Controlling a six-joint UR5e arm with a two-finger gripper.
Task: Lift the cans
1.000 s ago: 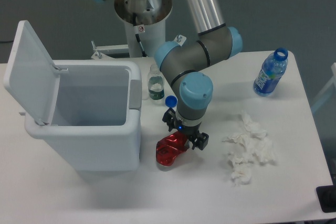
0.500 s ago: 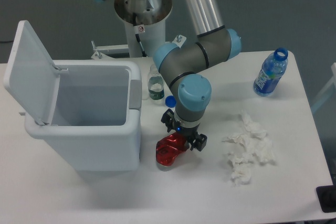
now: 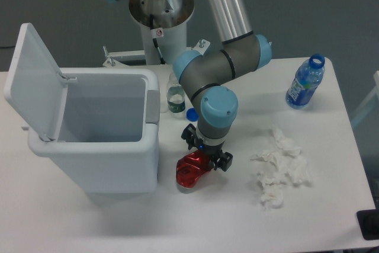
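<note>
Gripper [image 3: 205, 153] sits over dented red can [image 3: 190, 172]; jaw spacing and any hold cannot be told. Crumpled metal may slip sideways.

Shiny red can [image 3: 190, 170] with a silver end, black gripper [image 3: 206, 153] on a grey arm [image 3: 220, 69] with light blue caps. White bin [image 3: 95, 128], white table [image 3: 195, 223], white crumpled tissues [image 3: 279, 167]. Bottles: blue label [image 3: 304, 82] and green label [image 3: 175, 96].
</note>
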